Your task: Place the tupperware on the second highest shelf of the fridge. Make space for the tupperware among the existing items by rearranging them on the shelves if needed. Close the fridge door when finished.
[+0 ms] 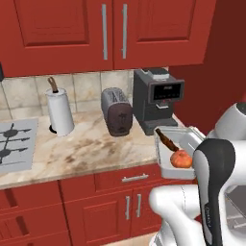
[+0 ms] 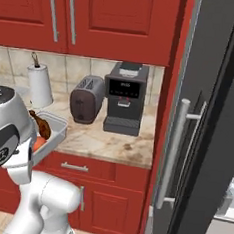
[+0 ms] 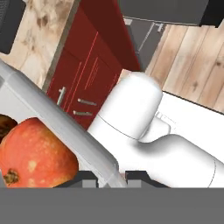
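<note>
My gripper (image 3: 113,177) is shut on the rim of the tupperware (image 3: 52,113), a pale grey open box. Its wall runs between the two dark fingertips. Inside lie a round red-orange fruit (image 3: 35,157) and a brown item. The tupperware (image 1: 168,168) hangs at the counter's front edge, in front of the lower cabinets, with the fruit (image 1: 181,159) showing. My arm partly covers the tupperware (image 2: 55,128) in the right base view. The fridge (image 2: 206,96) stands at the right with a vertical bar handle (image 2: 174,149) and a dark edge. Its shelves and the existing items are hidden.
On the marble counter (image 1: 91,149) stand a paper towel roll (image 1: 60,113), a toaster (image 1: 116,111) and a dark coffee machine (image 1: 156,98). A stove (image 1: 14,141) lies at the left. Red cabinets hang above and sit below. Wooden floor (image 3: 192,57) lies beneath the hand.
</note>
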You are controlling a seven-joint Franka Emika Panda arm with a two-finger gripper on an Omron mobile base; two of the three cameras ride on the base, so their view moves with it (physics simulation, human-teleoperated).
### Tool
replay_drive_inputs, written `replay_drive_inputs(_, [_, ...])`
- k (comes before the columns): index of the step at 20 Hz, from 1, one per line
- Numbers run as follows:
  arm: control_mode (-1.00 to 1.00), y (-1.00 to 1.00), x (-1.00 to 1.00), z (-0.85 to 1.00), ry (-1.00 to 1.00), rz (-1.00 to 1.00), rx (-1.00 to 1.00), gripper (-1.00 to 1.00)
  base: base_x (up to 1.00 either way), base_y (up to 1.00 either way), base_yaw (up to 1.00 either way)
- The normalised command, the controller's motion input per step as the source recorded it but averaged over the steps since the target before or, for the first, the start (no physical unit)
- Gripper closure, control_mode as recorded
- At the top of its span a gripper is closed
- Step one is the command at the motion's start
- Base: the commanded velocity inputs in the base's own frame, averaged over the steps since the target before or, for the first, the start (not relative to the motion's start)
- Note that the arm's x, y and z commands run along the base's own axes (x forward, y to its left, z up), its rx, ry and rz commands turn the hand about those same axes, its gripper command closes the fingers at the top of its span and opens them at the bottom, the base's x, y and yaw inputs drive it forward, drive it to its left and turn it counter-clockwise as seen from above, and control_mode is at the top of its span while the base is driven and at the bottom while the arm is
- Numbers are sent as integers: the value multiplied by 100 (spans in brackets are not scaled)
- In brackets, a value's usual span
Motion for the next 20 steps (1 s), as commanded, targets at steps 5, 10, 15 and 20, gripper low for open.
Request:
replay_drive_inputs(5, [100,0,0,0,0,0,0,100,-75,-80,-9])
replay_drive_inputs(10, [100,0,0,0,0,0,0,100,-100,-43,0])
replay_drive_inputs(15, [100,0,0,0,0,0,0,100,-51,-94,-10])
replay_drive_inputs(20, [100,0,0,0,0,0,0,100,2,-100,-8])
